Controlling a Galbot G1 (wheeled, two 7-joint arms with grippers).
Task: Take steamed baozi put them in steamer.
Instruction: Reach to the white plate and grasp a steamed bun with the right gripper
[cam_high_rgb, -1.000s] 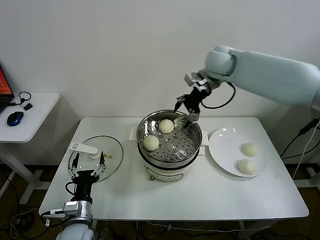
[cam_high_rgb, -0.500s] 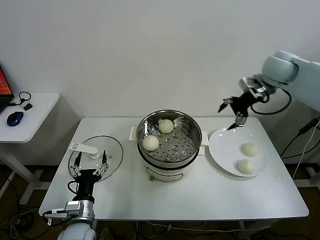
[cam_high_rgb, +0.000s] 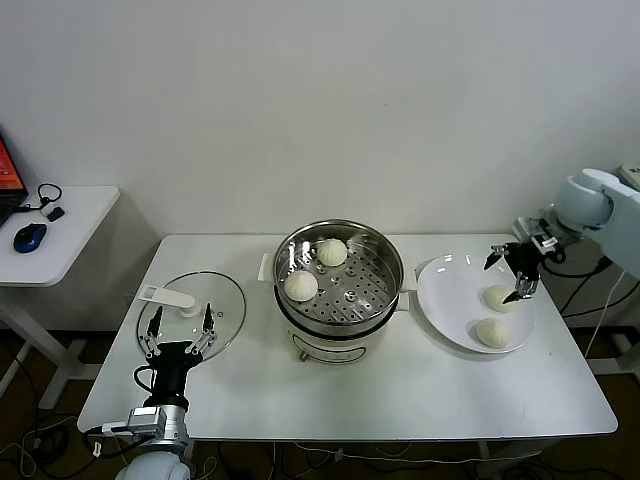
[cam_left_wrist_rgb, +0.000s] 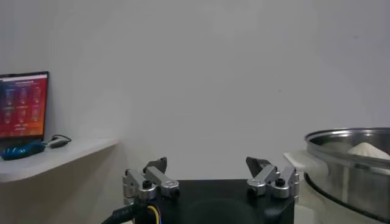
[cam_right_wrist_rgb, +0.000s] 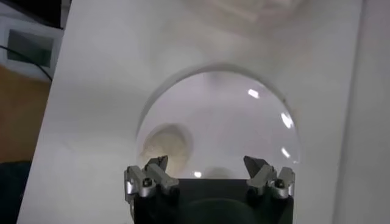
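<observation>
The steamer stands mid-table with two steamed baozi in its basket, one at the back and one at the left. Two more baozi lie on the white plate at the right. My right gripper hangs open and empty just above the plate, close to the farther baozi. In the right wrist view one baozi shows on the plate beyond the open gripper. My left gripper stands open and parked at the front left.
A glass lid with a white handle lies left of the steamer, right behind the left gripper. A side table with a mouse stands farther left. The left wrist view catches the steamer rim.
My right arm has swung from above the steamer's back rim to the right and down over the plate, open and empty throughout. The left arm has stayed put.
</observation>
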